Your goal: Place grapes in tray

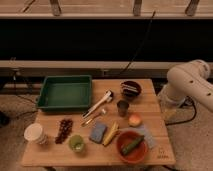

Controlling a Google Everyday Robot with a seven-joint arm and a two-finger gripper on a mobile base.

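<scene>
The grapes (63, 130), a small dark reddish bunch, lie on the wooden table (152, 107) near its front left, beside a white paper cup (35, 133). Behind them, at the table's back left, the dark green tray (65, 94) holds nothing. My white arm (190, 82) is folded off the table's right side, far from both. The gripper itself is out of view beyond the arm, with its jaws partly open and nothing from the table taken up.
On the table stand a small green cup (76, 143), blue sponge (98, 132), banana (111, 134), red-orange bowl (121, 148) holding a green vegetable (132, 145), an orange fruit (135, 120), dark cup (122, 107), dark bowl (131, 89) and white utensils (98, 104). A rail and cables run behind.
</scene>
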